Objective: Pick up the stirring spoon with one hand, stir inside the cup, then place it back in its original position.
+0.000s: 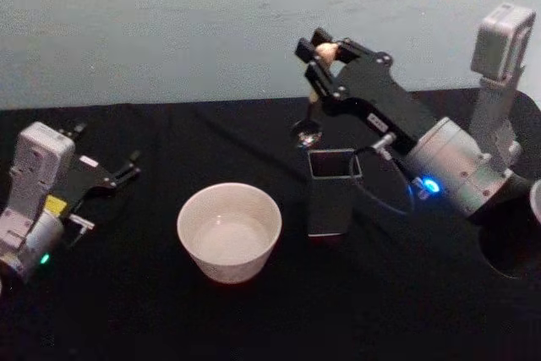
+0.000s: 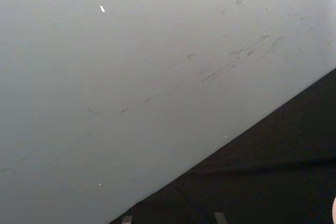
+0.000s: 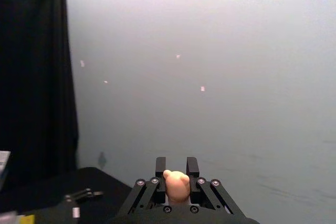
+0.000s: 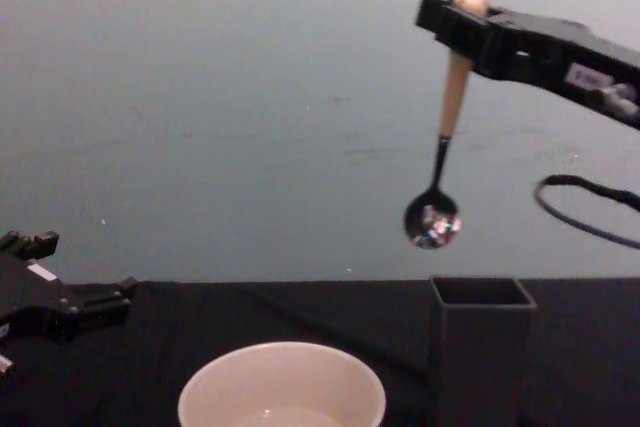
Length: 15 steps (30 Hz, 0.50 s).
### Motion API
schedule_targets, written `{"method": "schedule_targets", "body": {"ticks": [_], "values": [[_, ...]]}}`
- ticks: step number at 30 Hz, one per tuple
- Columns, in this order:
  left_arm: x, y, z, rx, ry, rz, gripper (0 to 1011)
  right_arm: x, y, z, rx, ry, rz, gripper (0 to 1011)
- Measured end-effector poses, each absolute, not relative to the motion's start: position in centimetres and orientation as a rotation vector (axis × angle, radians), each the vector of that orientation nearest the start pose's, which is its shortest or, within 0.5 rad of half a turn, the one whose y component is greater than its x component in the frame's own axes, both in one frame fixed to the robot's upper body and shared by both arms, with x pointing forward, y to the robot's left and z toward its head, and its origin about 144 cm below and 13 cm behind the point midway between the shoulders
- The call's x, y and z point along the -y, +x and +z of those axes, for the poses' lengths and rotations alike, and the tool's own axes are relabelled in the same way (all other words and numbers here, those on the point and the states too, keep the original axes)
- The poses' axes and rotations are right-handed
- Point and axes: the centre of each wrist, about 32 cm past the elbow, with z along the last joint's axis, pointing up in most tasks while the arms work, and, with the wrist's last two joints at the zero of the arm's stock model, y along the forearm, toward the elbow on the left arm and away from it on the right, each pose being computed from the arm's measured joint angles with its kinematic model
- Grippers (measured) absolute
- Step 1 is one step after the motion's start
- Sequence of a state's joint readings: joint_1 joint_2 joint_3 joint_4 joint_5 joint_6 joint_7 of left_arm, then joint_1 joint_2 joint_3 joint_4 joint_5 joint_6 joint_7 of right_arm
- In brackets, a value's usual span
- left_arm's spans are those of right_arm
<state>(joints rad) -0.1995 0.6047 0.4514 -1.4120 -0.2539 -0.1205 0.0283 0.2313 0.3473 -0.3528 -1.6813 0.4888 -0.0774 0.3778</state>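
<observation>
My right gripper is raised above the table's back and is shut on the bear-head end of the stirring spoon. The spoon hangs almost straight down, its shiny bowl in the air just above the open top of the dark grey holder. In the right wrist view the cream bear head sits between the gripper's black fingers. The cream-white cup stands left of the holder, nearer the front. My left gripper rests open at the table's left, away from both.
A black cloth covers the table, with a pale wall close behind it. A black cable loops from the right arm. Part of a white object shows at the right edge.
</observation>
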Motion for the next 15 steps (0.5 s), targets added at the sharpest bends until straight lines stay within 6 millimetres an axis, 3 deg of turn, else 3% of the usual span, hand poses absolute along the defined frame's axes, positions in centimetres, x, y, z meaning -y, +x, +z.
{"method": "schedule_targets", "body": {"ticks": [15], "values": [[-30.96, 48.86, 113.98, 0.285, 0.304, 1.248, 1001, 21.97, 48.65, 122.61, 0.092, 0.216, -0.937, 228]]}}
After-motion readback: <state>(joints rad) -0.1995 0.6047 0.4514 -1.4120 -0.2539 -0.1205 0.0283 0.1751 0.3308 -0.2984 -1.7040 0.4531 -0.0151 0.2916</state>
